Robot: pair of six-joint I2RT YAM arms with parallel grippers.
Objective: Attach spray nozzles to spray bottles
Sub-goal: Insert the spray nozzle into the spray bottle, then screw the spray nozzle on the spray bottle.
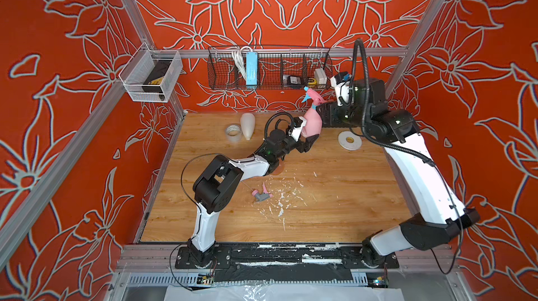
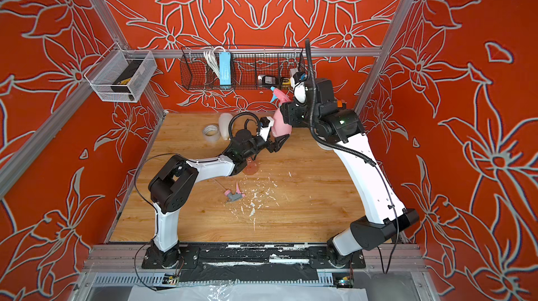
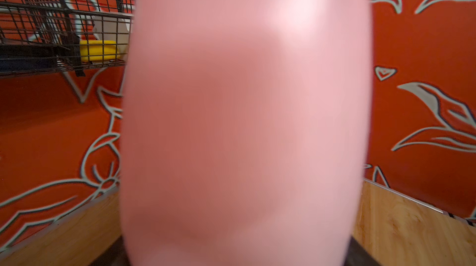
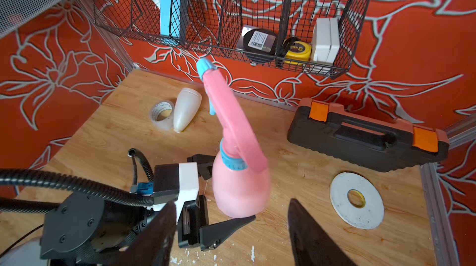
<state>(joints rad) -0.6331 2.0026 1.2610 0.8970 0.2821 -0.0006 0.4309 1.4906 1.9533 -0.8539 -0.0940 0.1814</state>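
Wood tabletop (image 1: 334,221): pink bottle (image 1: 313,123) held near back edge.

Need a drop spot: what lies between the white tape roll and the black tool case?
Nothing: in the right wrist view only bare table separates the white tape roll from the black tool case.

Pink bottle (image 3: 244,123) blurred, edge-cropped; orange bottle (image 2: 252,168) mostly hidden under left arm (image 2: 212,167).

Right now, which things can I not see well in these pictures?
- Left wrist view: the pink bottle, blurred and close, hides the left tool.
- Top views: the left arm covers most of the orange bottle.
- Top views: the right arm hides most of the black case.
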